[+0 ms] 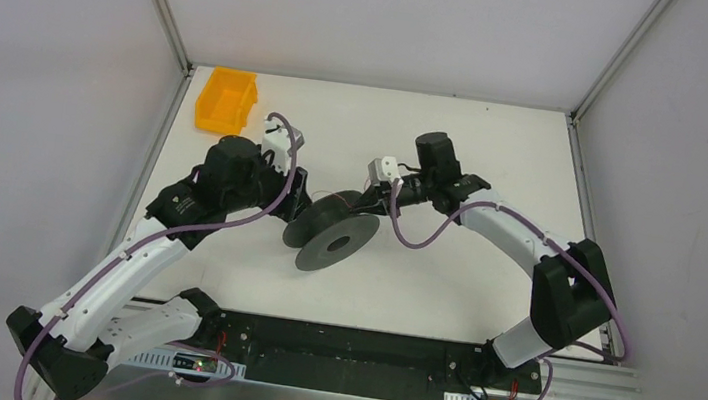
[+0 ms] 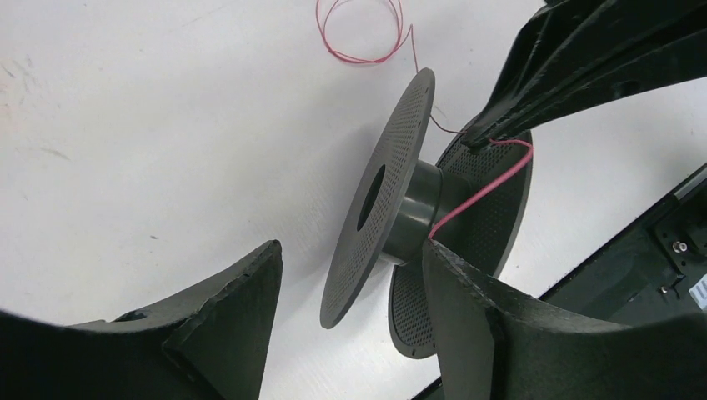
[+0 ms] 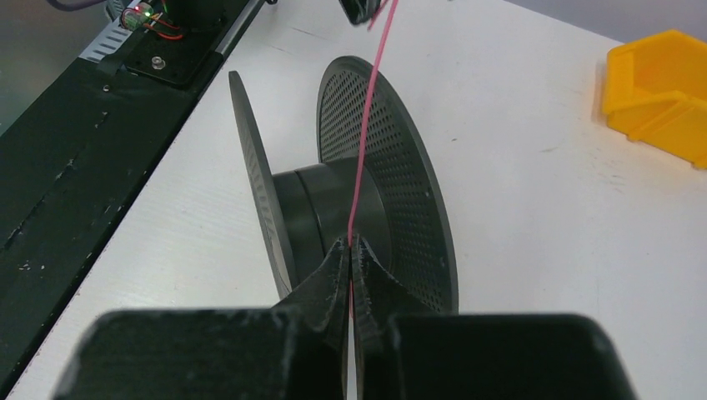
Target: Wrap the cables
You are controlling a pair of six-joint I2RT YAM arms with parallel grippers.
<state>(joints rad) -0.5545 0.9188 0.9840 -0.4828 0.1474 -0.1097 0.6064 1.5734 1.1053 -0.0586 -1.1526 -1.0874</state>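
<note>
Now R pincer nips cable by spool; L pincer open, cable beside it.

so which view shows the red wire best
Left wrist: the red wire lies in a loose loop on the table, runs past the spool to the right gripper, then down toward the hub. Right wrist shows only one straight stretch above its shut jaws. The top view: too thin to see well.
</note>
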